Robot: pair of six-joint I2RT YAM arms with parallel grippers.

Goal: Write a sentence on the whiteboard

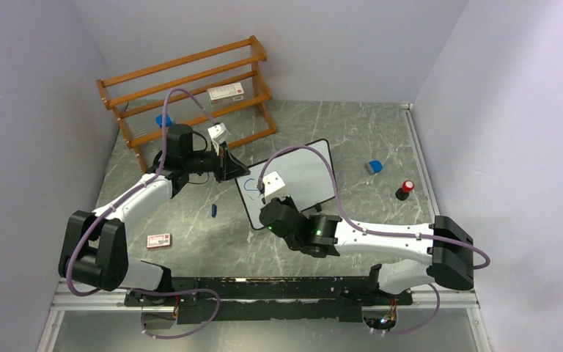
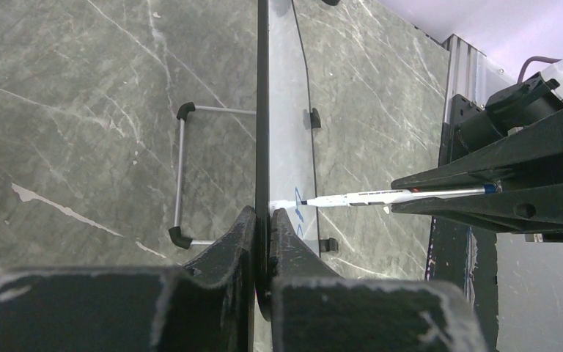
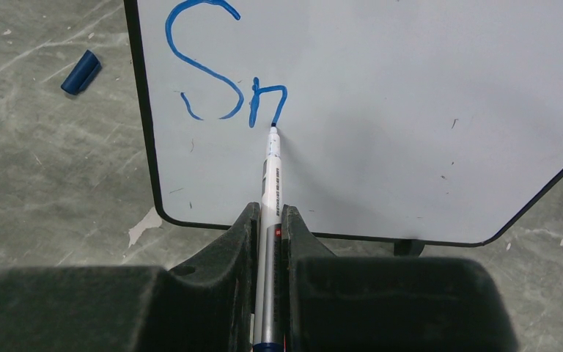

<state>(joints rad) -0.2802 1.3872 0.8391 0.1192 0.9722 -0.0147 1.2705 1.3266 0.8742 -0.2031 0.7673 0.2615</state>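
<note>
The whiteboard [image 1: 300,172] stands tilted on its feet in the middle of the table. My left gripper [image 1: 229,163] is shut on its left edge [image 2: 262,132], one finger on each face. My right gripper [image 1: 265,192] is shut on a white marker [image 3: 270,183]. The marker tip touches the board face [image 3: 410,110] at the end of the blue letters "Sn" [image 3: 220,81], the only part of the sentence that shows. In the left wrist view the marker [image 2: 366,196] meets the board from the right.
A blue marker cap [image 1: 213,210] lies left of the board, also in the right wrist view [image 3: 81,72]. A wooden rack [image 1: 190,92] stands at the back left. A small card box [image 1: 159,240], a blue eraser [image 1: 373,166] and a red-capped black item [image 1: 405,189] lie on the table.
</note>
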